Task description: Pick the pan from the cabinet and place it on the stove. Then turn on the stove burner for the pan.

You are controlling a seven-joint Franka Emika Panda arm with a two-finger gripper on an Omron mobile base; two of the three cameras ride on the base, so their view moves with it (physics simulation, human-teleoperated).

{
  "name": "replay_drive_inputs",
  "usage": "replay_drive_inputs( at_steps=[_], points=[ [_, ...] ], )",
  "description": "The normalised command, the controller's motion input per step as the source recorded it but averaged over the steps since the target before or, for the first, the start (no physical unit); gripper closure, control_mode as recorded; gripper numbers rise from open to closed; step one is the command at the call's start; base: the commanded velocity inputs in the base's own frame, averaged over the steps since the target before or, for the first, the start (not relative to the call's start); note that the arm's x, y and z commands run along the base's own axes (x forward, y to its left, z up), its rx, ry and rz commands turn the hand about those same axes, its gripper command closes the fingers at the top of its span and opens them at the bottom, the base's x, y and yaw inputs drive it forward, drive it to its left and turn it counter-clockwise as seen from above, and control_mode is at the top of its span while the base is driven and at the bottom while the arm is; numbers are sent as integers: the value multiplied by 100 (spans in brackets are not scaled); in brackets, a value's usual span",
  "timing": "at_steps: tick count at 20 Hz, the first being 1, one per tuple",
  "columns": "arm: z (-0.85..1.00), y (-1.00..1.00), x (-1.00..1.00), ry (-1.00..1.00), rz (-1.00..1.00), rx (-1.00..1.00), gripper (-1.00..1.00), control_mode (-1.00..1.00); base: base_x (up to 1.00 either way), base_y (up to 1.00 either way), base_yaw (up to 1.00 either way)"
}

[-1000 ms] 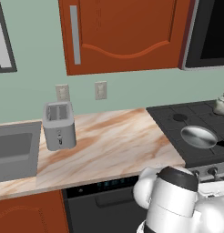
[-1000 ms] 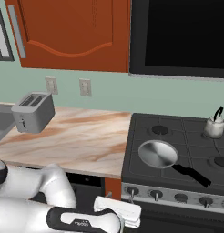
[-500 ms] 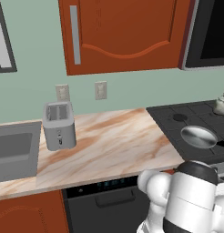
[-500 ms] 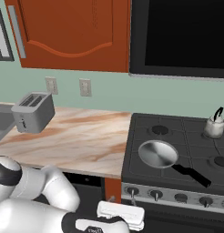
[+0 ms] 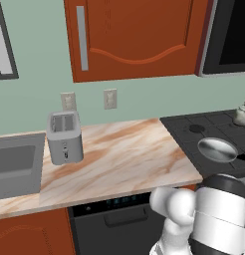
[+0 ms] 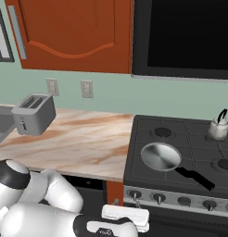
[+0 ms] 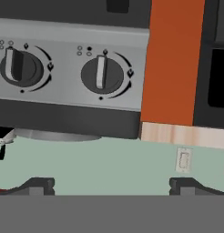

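Jaws wide, nearer stove knobs (image 7: 101,73)

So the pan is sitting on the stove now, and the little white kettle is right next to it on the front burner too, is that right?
Not quite. The pan is on the stove, but the kettle stands on a back burner, apart from the pan, as the right base view shows.

Silver pan (image 6: 161,156) on stove (image 6: 190,143) (cabinet (image 5: 134,37) doors shut)
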Motion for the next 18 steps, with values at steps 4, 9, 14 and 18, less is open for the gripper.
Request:
replay_drive_inputs(
  at_steps=[4,9,14,18],
  points=[
    [-11,2,23,15,0,0,-100,-100,0,0,0],
    [-17,1,22,14,0,0,-100,-100,0,0,0],
    [-11,0,21,9,0,0,-100,-100,0,0,0],
    [-7,0,20,6,0,0,-100,-100,0,0,0]
  ],
)
